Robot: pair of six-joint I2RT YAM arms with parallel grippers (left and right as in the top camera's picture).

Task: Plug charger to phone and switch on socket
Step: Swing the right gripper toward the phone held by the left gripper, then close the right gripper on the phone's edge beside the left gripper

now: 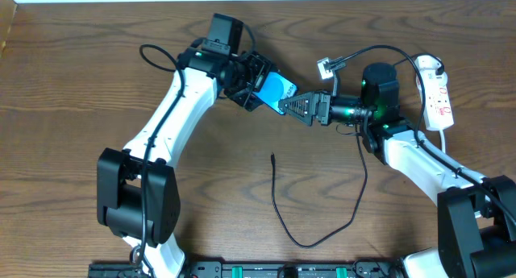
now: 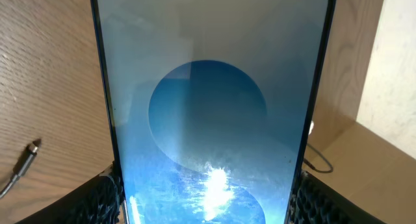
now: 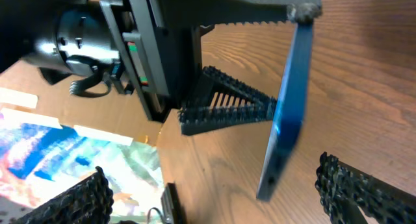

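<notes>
Left jaws pinch the phone [image 1: 278, 90] aloft, right jaws spread around its free end: seemingly a handover, needing a square close before fetching the unplugged charger [image 1: 273, 159].

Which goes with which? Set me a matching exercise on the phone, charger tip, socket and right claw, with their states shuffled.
Things:
1. phone
2. charger tip
3. socket
4. right claw

States:
A. lying loose on the table
B. open, at the phone's end
C. held in the left claw
D. white, at the table's far right

Pairs: 1-C, 2-A, 3-D, 4-B
</notes>
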